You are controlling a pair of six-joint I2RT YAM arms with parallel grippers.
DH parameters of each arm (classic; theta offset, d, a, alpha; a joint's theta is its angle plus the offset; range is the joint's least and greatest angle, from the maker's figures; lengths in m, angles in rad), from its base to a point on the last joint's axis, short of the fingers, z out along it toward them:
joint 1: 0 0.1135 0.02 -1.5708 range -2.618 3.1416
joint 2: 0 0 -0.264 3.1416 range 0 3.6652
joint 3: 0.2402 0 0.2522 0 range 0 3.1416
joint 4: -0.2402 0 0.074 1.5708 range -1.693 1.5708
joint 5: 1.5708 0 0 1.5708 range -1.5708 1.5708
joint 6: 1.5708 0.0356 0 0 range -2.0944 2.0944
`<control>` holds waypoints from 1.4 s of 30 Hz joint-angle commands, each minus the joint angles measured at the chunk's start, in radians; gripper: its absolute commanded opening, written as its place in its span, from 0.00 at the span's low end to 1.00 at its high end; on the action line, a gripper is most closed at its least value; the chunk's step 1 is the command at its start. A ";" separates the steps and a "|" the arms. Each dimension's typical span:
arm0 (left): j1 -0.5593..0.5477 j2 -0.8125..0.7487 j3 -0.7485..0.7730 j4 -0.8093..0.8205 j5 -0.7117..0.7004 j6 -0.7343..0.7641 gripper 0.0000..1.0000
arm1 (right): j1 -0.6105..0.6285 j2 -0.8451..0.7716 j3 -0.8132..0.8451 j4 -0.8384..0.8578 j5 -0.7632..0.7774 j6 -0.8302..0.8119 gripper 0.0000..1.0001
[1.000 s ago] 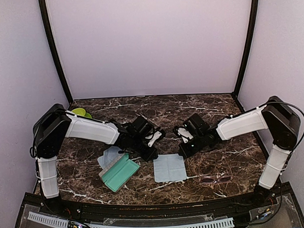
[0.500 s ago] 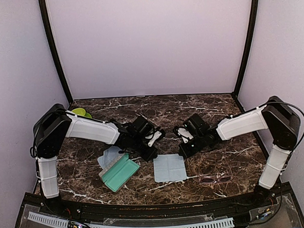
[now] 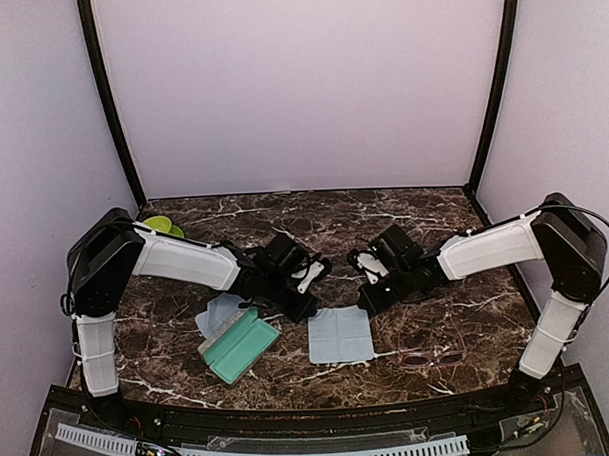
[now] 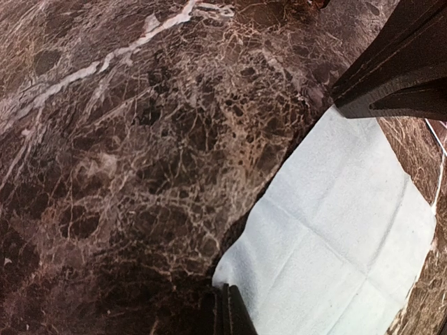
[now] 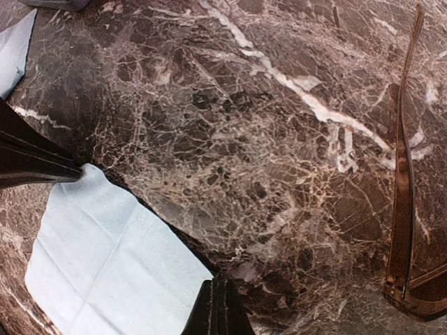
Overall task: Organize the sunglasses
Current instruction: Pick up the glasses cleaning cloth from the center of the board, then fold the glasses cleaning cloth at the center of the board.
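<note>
Thin pink-framed sunglasses (image 3: 434, 360) flat on marble, both jaws pinching blue cloth (image 3: 340, 335) corners

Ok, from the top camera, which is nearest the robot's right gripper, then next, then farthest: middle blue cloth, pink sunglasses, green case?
From the right gripper:
1. middle blue cloth, at its fingertips, centre.
2. pink sunglasses, front right.
3. green case, front left.
</note>
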 commanded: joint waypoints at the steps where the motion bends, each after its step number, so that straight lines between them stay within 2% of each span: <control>1: -0.016 -0.043 -0.040 0.022 0.017 -0.008 0.00 | -0.007 -0.048 -0.021 0.036 0.000 -0.018 0.00; 16: -0.055 -0.132 -0.116 0.082 -0.017 -0.012 0.00 | 0.005 -0.125 -0.110 0.074 -0.040 -0.022 0.00; 42: -0.142 -0.234 -0.228 0.134 -0.091 -0.016 0.00 | 0.112 -0.249 -0.225 0.112 -0.005 0.035 0.00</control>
